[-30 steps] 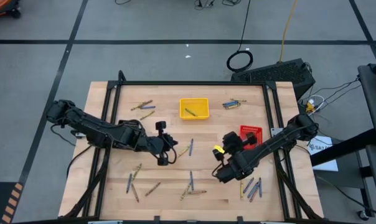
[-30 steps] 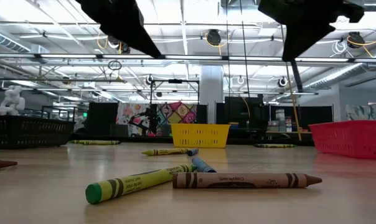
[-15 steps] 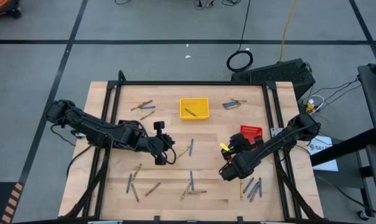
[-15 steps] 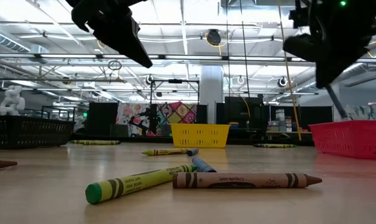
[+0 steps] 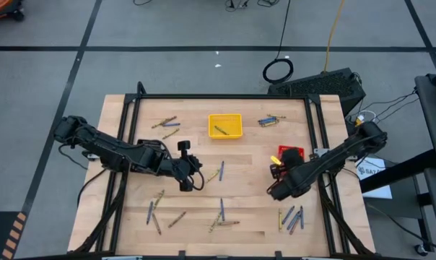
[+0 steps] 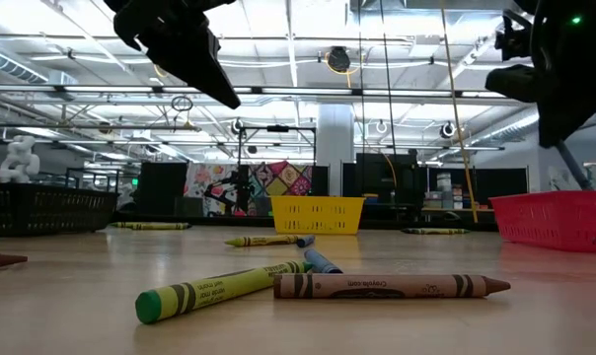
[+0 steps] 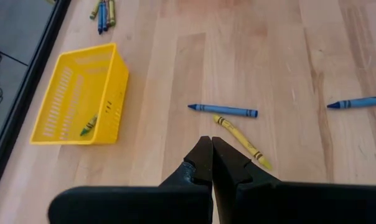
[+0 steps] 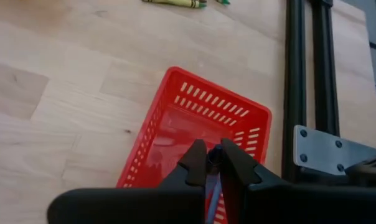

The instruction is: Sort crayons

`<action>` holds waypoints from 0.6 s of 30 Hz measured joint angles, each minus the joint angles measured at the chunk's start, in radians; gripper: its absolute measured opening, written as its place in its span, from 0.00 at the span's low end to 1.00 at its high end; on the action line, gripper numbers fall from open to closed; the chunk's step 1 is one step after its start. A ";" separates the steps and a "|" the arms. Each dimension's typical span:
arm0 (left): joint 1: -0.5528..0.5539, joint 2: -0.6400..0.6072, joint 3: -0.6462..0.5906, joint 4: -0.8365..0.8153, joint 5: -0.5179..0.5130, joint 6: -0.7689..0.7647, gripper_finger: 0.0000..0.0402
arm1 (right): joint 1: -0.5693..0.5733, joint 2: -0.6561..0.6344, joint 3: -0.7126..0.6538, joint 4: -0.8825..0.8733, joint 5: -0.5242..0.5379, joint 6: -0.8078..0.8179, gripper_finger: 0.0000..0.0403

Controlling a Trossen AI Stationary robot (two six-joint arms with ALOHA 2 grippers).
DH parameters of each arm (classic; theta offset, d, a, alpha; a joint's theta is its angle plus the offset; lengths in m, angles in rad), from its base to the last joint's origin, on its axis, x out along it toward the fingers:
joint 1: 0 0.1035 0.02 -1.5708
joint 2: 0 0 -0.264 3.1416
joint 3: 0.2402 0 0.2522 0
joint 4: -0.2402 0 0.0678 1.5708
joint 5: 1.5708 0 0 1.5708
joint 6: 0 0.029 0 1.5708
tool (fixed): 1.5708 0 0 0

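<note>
Right tool (image 8: 214,163) hangs directly over the red basket (image 8: 175,124) near the right edge of the table (image 5: 196,209). Its two fingers are pressed together on a thin bluish stick, which I judge to be a blue crayon (image 8: 211,198); it points down into the basket, its long axis clearly slanted. The coming move turns on this: the basket lies straight below, so the tool needs only to open, I think.

Left tool (image 7: 211,163) hovers near the middle of the table, fingers together and empty. A yellow crayon (image 7: 241,140) and another blue crayon (image 7: 223,111) lie just ahead of it, almost touching at one end. The left arm is clearly the nearer one to them.

Farther, toward the far edge, the yellow basket (image 5: 225,125) holds one greenish crayon (image 7: 88,125). Other crayons (image 5: 291,217) lie scattered along the near edge.
</note>
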 joint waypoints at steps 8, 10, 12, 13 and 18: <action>0.001 0.000 0.000 0.000 -0.001 -0.001 0.00 | -0.033 -0.092 -0.100 0.016 -0.054 -0.030 0.01; 0.001 0.000 0.000 0.000 -0.001 -0.001 0.00 | -0.037 -0.107 -0.122 0.038 -0.053 -0.032 0.01; 0.001 0.000 0.000 0.001 -0.001 -0.001 0.00 | -0.039 -0.118 -0.136 0.072 -0.052 -0.046 0.02; 0.001 0.000 0.000 0.001 -0.001 -0.001 0.00 | -0.039 -0.120 -0.138 0.088 -0.051 -0.058 0.02; 0.000 0.000 0.000 0.005 -0.001 -0.002 0.00 | -0.039 -0.120 -0.138 0.124 -0.046 -0.089 0.08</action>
